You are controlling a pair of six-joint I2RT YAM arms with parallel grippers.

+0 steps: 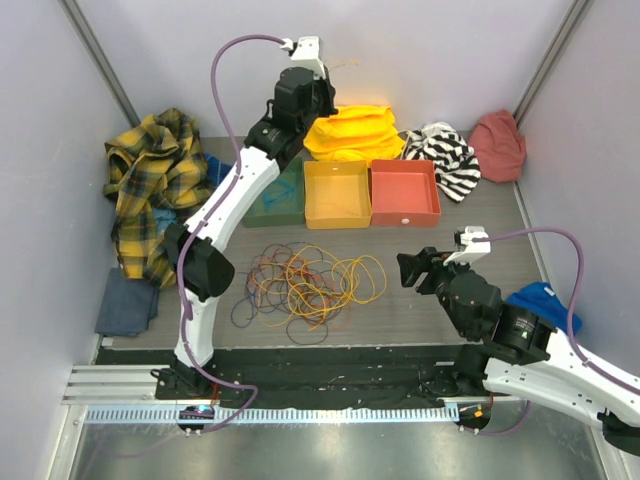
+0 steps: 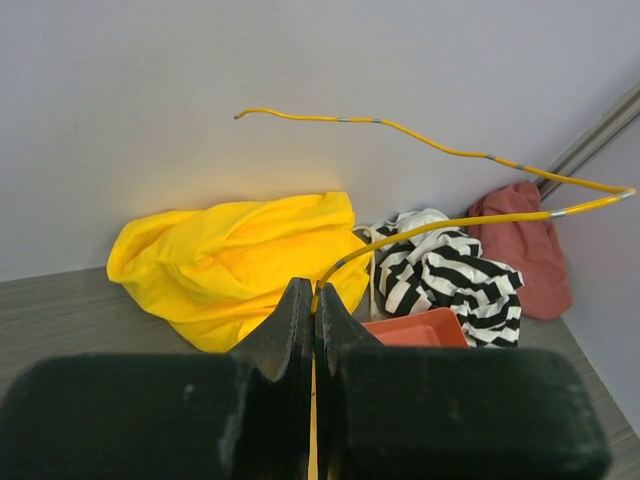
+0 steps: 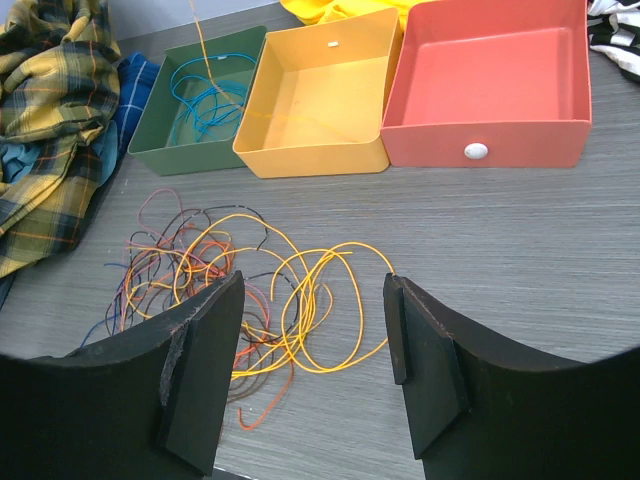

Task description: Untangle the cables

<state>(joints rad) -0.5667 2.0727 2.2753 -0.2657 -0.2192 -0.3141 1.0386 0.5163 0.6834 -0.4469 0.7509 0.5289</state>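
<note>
Green tray (image 3: 180, 165), yellow tray (image 3: 310, 158), red tray (image 3: 530, 145) in a row; yellow cloth (image 2: 240, 250), striped cloth (image 2: 440, 275) behind; plaid shirt (image 1: 150, 180) left.

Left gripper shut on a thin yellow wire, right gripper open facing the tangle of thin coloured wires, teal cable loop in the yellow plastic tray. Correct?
No: the right wrist view shows the teal cable loop in the green plastic tray, not the yellow one. The left gripper shut on the yellow wire and the open right gripper facing the wire tangle stand.
</note>
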